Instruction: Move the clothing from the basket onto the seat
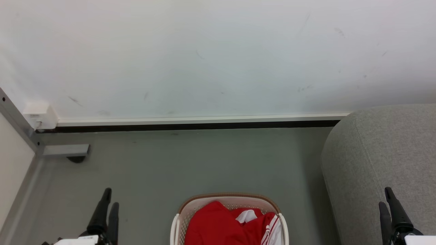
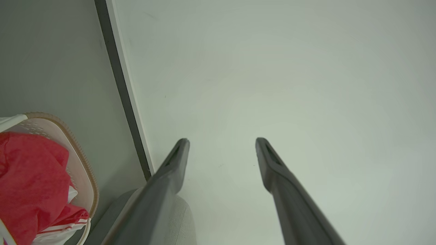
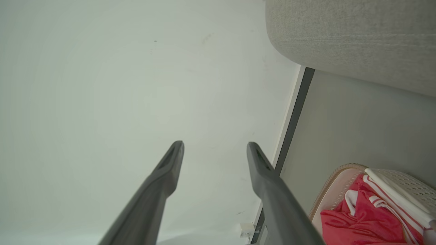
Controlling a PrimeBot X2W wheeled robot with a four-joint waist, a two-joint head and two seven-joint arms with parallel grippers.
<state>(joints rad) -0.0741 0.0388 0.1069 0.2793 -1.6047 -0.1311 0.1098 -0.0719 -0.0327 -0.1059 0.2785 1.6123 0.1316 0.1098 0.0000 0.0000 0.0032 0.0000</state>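
Note:
The clothing, bright red with white panels and stripes, lies bunched inside the basket, a cream perforated tub with a brown rim band at the bottom middle of the head view. The grey seat rises at the right. My left gripper is at the lower left, away from the basket, fingers up. My right gripper is at the lower right in front of the seat. Both wrist views show open, empty jaws: left gripper, right gripper. The clothing and the basket sit at that view's left edge; the right wrist view has the clothing, the basket and the seat.
A white wall with a pale and dark baseboard closes the far side of the grey floor. A grey metal frame with a white box and a foot stands at the left.

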